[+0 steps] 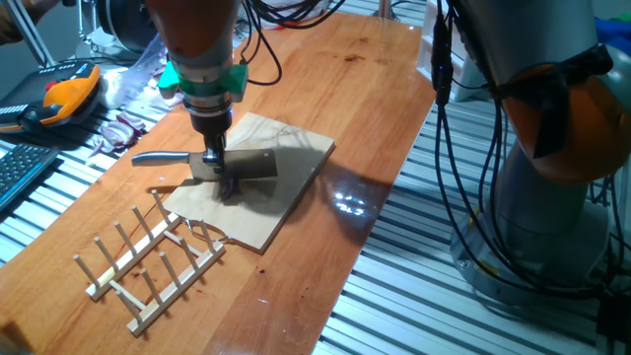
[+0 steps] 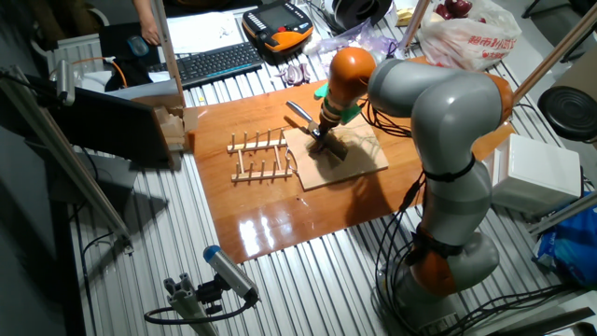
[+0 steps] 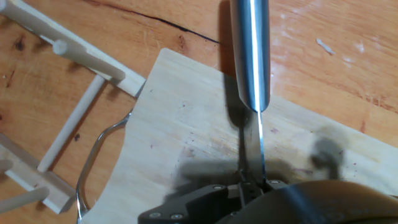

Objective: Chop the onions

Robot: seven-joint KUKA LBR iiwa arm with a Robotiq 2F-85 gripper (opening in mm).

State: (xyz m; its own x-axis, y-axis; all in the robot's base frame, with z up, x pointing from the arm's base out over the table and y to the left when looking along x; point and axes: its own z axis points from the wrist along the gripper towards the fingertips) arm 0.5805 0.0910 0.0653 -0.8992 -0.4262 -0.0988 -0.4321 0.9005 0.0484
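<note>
- On the wooden table, a pale cutting board lies beside a wooden peg rack.
- Over the board, the gripper is clamped on a knife; the steel handle sticks out away from the hand and the broad blade is held edge-down just above the board.
- Right under the blade, a few small purple onions bits lie on the board, partly hidden.
- Beyond the table's far edge lies a loose heap of purple onion strips, near an orange handheld controller.
- Behind the arm, a plastic bag carries red printing too small to read.
</note>
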